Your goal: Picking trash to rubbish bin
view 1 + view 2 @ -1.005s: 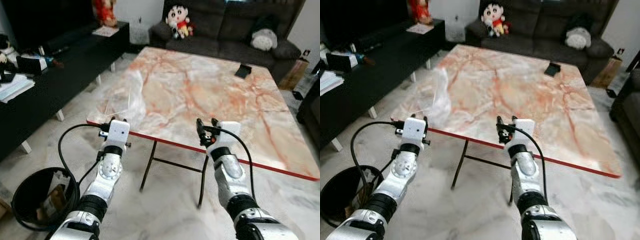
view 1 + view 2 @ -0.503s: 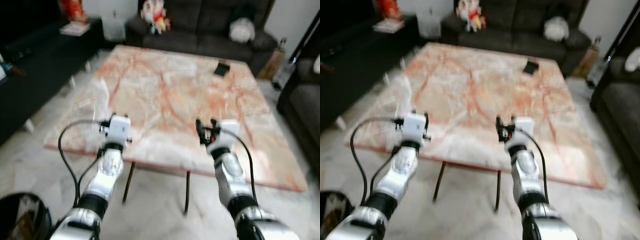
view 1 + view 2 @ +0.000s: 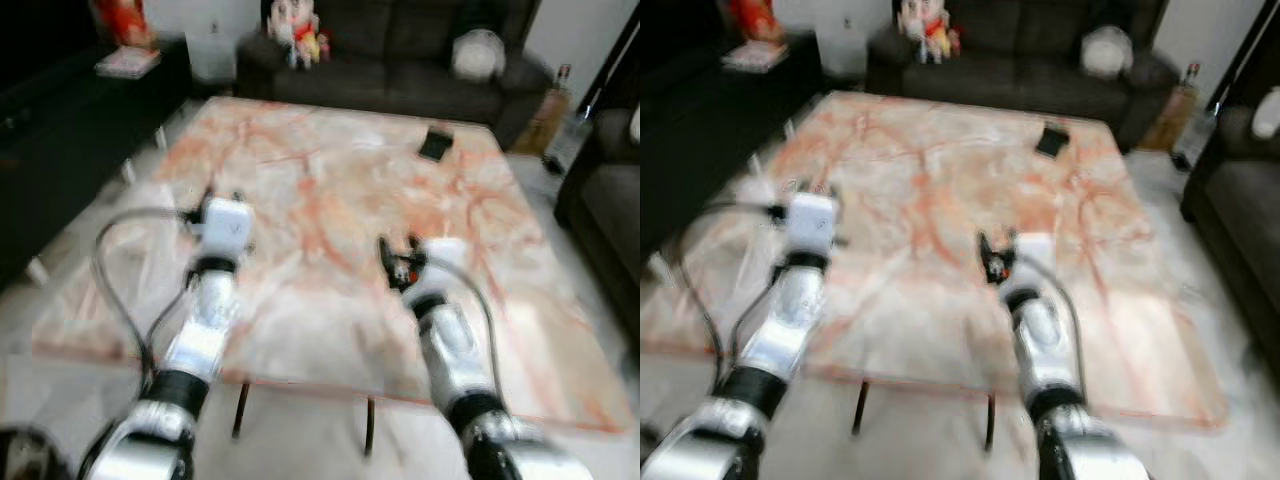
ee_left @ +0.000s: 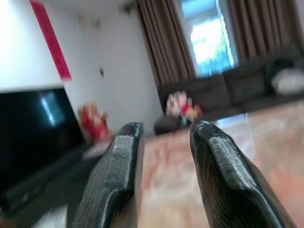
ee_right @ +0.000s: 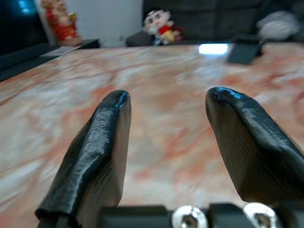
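Note:
A crumpled clear plastic wrapper [image 3: 135, 215] lies on the pink marble table [image 3: 330, 190] near its left edge, blurred and hard to outline. My left gripper [image 3: 222, 194] hovers over the table just right of the wrapper, open, nothing between its fingers [image 4: 121, 156]. My right gripper [image 3: 397, 245] is held above the table's front middle, also open and empty, its fingers [image 5: 102, 137] spread over bare marble. A dark shape at the bottom left corner [image 3: 12, 445] may be the black bin's rim.
A small black flat object [image 3: 435, 145] lies at the table's far right. A dark sofa [image 3: 400, 60] with a plush doll [image 3: 290, 20] and a pale cushion [image 3: 478, 50] stands behind. A black low cabinet [image 3: 60, 120] runs along the left; another dark seat [image 3: 610, 190] sits right.
The camera has moved forward and swung right, so the table looms larger and the bin has slipped to the bottom left corner. Both grippers now hang over the tabletop, still open.

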